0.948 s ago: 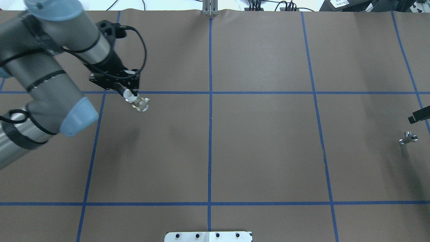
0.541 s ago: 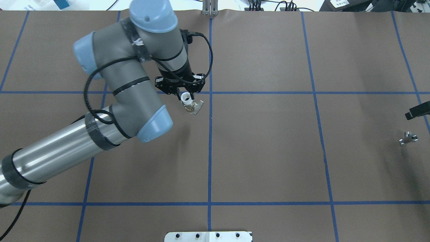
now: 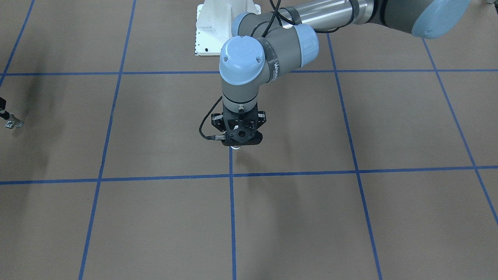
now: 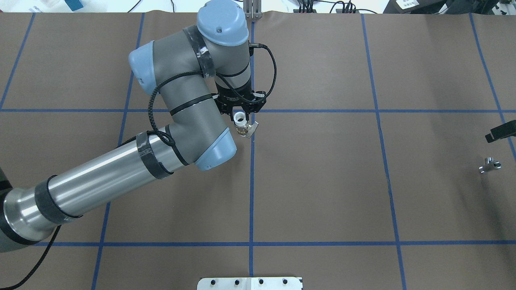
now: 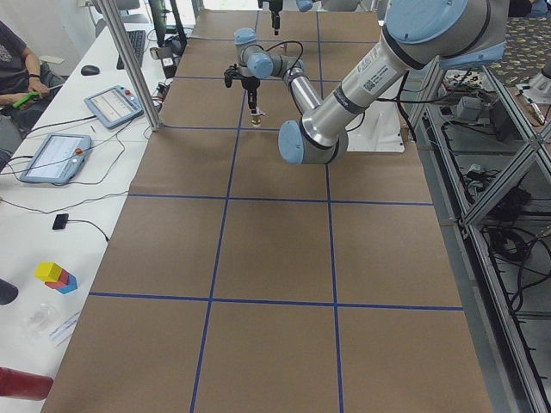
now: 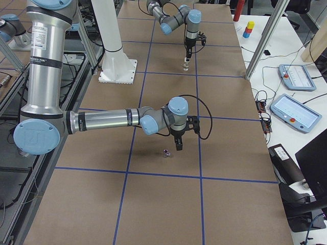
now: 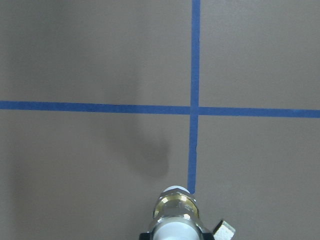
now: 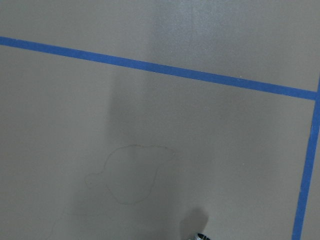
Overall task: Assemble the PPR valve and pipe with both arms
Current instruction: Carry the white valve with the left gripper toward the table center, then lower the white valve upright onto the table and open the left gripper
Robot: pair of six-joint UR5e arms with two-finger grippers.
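Observation:
My left gripper [image 4: 240, 114] is shut on the PPR valve [image 4: 243, 125], a white socket with a brass middle and a small lever. It holds the valve above the table's centre line near the blue tape crossing. The valve also shows in the left wrist view [image 7: 175, 216], in the exterior right view [image 6: 186, 65], and as a white bit under the gripper in the front view [image 3: 235, 147]. The pipe [image 4: 489, 165], a small silvery fitting, lies on the table at the far right. My right gripper [image 4: 495, 137] hovers just beyond it at the view's edge, and I cannot tell whether it is open or shut.
Brown paper with blue tape grid lines [image 4: 252, 181] covers the table. The white bolted pedestal [image 3: 223, 27] stands at the robot's side. Tablets and cables [image 6: 291, 76] lie on a side bench beyond the table's far edge.
My left arm has swung to the right with the valve, from the left half of the table to the centre line. The pipe has not moved, and the right gripper has barely shifted.

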